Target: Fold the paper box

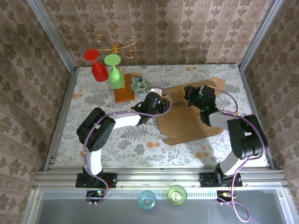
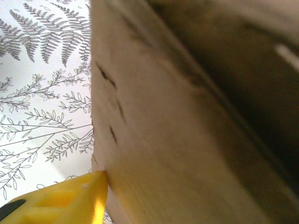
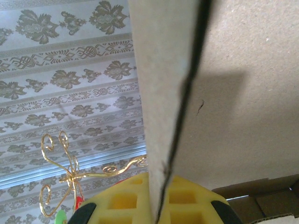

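— What sits nearest, on this side of the paper box [image 1: 189,122]?

— Two small cups, a blue one [image 1: 146,200] and a green one [image 1: 176,194]. They stand side by side, well short of the box's near edge and a little to its left.

— And the box itself?

— It lies on the floral table [image 1: 84,100] between the two arms. It is partly folded, with a flat base panel and flaps raised along its left and far sides.

— The left gripper [image 1: 161,105]?

— It is at the box's left wall. Its wrist camera shows one yellow finger [image 2: 70,205] touching the cardboard. The other finger is hidden, but the jaws stand about half open.

— The right gripper [image 1: 192,95]?

— At the box's far side, clamped on a raised flap. In its wrist view the flap stands edge-on, pinched between the two yellow pads [image 3: 119,201].

— And beyond the box?

— Left of its far corner lies a reddish wooden board [image 1: 125,94], with a green goblet [image 1: 116,73] at its far end. A patterned bowl [image 1: 139,85] sits just beside the board on the box's side. A red goblet [image 1: 97,66] stands further left. A gold wire rack [image 1: 115,45] rises behind both goblets, farthest from the box.
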Robot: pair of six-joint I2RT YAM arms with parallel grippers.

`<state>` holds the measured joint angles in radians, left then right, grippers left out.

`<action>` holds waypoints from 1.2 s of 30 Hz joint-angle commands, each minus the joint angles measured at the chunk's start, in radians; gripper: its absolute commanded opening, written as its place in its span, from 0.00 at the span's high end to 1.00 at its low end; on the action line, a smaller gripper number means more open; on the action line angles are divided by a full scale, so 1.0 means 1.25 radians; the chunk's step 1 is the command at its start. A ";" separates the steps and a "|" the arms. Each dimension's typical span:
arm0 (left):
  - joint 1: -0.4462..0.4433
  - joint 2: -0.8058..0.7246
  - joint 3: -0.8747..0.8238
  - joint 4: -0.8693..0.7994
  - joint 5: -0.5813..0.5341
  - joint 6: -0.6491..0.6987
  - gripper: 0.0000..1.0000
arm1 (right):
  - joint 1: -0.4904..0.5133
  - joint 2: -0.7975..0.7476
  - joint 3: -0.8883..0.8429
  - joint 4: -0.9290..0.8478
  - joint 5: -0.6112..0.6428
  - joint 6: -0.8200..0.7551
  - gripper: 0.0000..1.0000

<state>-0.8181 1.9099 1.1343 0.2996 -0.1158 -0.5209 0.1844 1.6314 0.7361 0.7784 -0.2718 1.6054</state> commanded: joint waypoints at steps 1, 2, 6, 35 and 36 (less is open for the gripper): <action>-0.013 0.023 0.030 -0.068 -0.045 -0.005 0.44 | 0.011 -0.011 0.012 -0.066 0.024 0.014 1.00; -0.014 0.027 0.035 -0.068 -0.045 -0.009 0.44 | 0.013 -0.010 0.012 -0.064 0.022 0.014 1.00; -0.014 0.044 0.056 -0.096 -0.060 -0.016 0.47 | 0.016 -0.008 0.008 -0.059 0.025 0.017 1.00; 0.000 0.123 0.171 -0.197 -0.156 -0.045 0.81 | 0.050 0.008 -0.003 -0.053 0.046 0.030 1.00; -0.001 0.125 0.175 -0.210 -0.167 -0.046 0.86 | 0.050 0.006 -0.002 -0.055 0.047 0.029 1.00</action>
<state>-0.8234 2.0258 1.3243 0.1211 -0.2977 -0.5797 0.2131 1.6291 0.7364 0.7708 -0.1463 1.6314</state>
